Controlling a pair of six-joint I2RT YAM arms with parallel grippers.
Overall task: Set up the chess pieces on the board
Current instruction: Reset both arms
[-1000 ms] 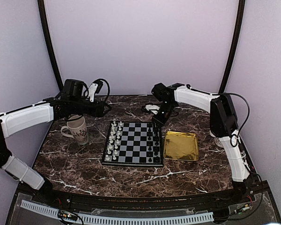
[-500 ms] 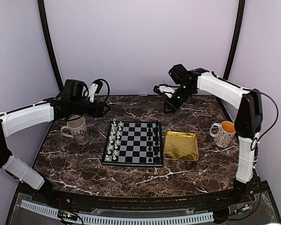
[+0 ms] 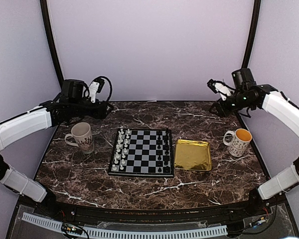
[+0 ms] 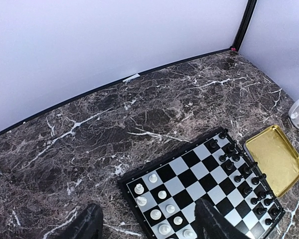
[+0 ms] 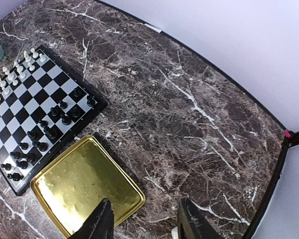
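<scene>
Flanking the board point(image 3: 139, 152): mug point(image 3: 81, 137), tray point(image 3: 193, 155) (gold).

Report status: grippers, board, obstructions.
Left gripper open, empty. Right gripper open, empty. Board holds chess pieces along both sides; gold tray bare. Nothing obstructing.

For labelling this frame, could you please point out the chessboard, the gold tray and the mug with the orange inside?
chessboard point(image 3: 142, 152), top external view, on its bare middle squares.
gold tray point(image 3: 193, 155), top external view, on its flat empty middle.
mug with the orange inside point(image 3: 237, 145), top external view, on its patterned side.
</scene>
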